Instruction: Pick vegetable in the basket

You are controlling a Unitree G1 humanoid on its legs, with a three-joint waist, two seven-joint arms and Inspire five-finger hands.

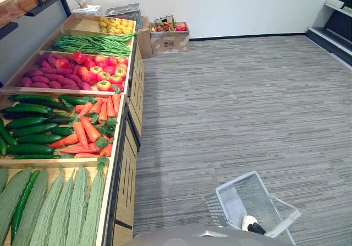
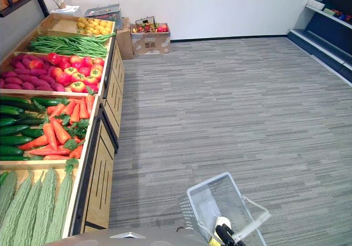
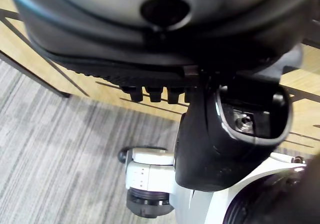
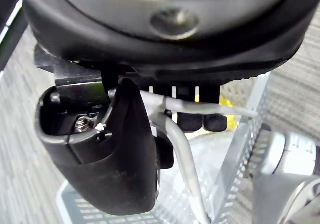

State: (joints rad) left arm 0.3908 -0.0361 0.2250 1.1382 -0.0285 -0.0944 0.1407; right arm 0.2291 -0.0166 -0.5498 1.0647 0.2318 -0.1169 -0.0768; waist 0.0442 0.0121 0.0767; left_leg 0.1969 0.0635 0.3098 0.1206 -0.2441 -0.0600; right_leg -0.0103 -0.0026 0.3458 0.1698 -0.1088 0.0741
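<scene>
Wooden crates are holding carrots, cucumbers and tomatoes. The white basket is hanging from the right hand, which is gripping its handles. Whether the left hand is open or closed is unclear.

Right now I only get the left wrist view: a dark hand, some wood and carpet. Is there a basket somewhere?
Observer: Yes. The right hand is curled round the handle of a white basket, low at the robot's right.
Operator: And the vegetables?
Observer: Carrots lie on the stand at the robot's left, beside cucumbers.
Operator: Which are nearest the robot?
Observer: Pale green ridged gourds, in the closest bay of that stand.
</scene>
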